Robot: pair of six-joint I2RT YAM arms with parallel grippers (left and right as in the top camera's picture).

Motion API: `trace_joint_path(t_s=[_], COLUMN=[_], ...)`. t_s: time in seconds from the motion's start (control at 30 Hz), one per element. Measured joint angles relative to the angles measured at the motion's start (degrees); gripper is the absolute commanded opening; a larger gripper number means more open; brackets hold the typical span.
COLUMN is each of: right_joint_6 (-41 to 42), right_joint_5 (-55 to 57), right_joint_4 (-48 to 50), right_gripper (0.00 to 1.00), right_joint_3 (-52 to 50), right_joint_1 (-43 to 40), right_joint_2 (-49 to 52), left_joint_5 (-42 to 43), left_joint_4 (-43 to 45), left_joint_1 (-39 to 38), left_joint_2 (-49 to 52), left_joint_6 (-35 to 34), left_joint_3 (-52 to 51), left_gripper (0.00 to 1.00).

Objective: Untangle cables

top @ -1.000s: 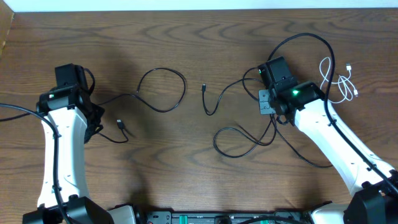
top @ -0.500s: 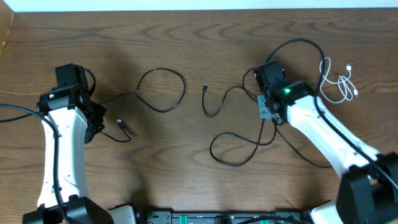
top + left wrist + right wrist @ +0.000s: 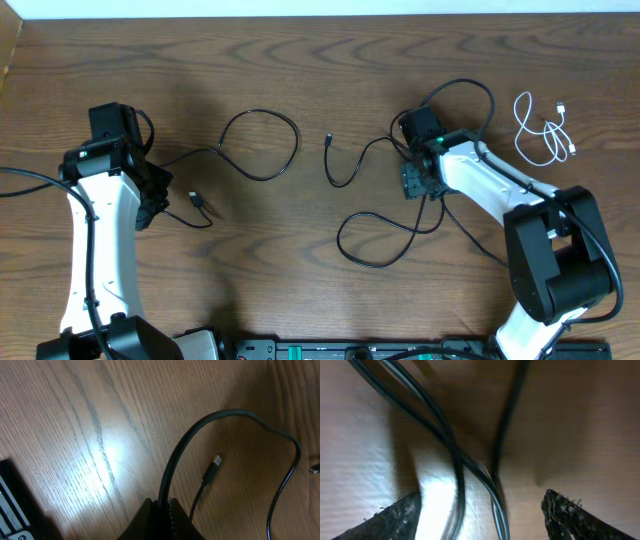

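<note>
The right gripper (image 3: 480, 510) has just opened, leaving the crossed black cables (image 3: 451, 442) loose on the table (image 3: 300, 60) beneath it, still looped, while the left gripper (image 3: 161, 511) stays clenched on a separate black cable (image 3: 200, 422).

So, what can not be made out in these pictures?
- Right wrist view: blurred; whether the black cables between the open right gripper are knotted or only crossing.
- Overhead: white cable plugs, too small.
- Left wrist view: left gripper, shut on a black cable, cut off by bottom edge.
</note>
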Motion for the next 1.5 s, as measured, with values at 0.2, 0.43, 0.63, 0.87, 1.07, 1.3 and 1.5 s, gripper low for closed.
trace_joint_path(t_s=[0.2, 0.43, 0.63, 0.87, 1.07, 1.3, 1.5], right_joint_6=[0.2, 0.2, 0.2, -3.2, -5.2, -8.3, -9.6], right_joint_5=[-2.9, -5.2, -8.8, -10.7, -12.3, -27.5, -36.6], right_joint_4=[1.0, 4.2, 4.9, 3.2, 1.7, 2.8, -0.3], right_gripper=[0.62, 0.72, 0.77, 0.56, 0.01, 0.02, 0.56], right_joint_3=[0.8, 1.5, 1.5, 1.7, 1.8, 0.9, 1.7], right_joint_1=[0.0, -0.2, -2.2, -5.3, -6.2, -3.9, -3.4], right_joint_2=[1.2, 2.1, 2.4, 2.3, 2.3, 2.5, 3.1], left_joint_5=[0.0, 0.0, 0.1, 0.2, 0.2, 0.2, 0.2], left_joint_4=[0.0, 0.0, -1.9, -2.3, -2.3, -2.3, -2.3], left_joint_1=[0.0, 0.0, 0.0, 0.0, 0.0, 0.0, 0.0], left_joint_2=[0.0, 0.0, 0.0, 0.0, 0.0, 0.0, 0.0], left_joint_6=[0.0, -0.3, -0.6, -0.8, -0.8, -0.8, -0.8], left_joint_3=[0.0, 0.0, 0.0, 0.0, 0.0, 0.0, 0.0], left_gripper=[0.12, 0.27, 0.52, 0.98, 0.98, 0.98, 0.98])
